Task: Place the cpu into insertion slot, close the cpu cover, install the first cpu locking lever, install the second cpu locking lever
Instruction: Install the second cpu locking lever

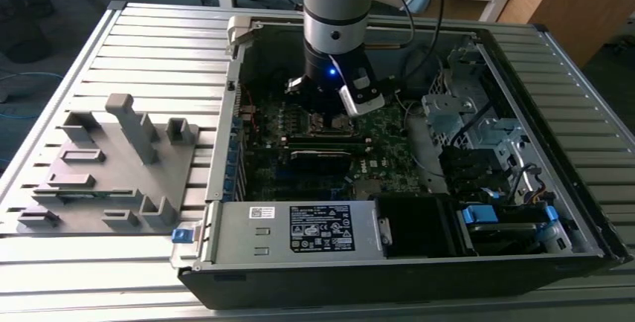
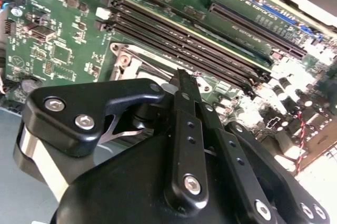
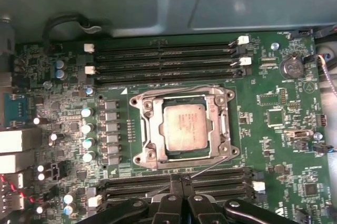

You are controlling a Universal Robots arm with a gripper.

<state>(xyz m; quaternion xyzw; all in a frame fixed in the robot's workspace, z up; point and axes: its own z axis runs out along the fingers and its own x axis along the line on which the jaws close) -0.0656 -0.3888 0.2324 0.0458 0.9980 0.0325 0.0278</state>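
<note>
dull silver square cpu (image 3: 183,127) under steel-framed cpu cover (image 3: 146,129), black hand (image 3: 181,183) fingertips seemingly together nearby

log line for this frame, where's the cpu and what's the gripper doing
cpu: seated in insertion slot | cpu cover: down around chip | gripper: shut, empty, at socket edge by memory slots

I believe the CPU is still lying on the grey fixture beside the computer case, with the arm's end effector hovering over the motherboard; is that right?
Not quite. The cpu is not on the grey fixture; the first wrist view shows it already seated in the insertion slot on the motherboard. The rest holds: the end effector is over the motherboard inside the computer case.
</note>
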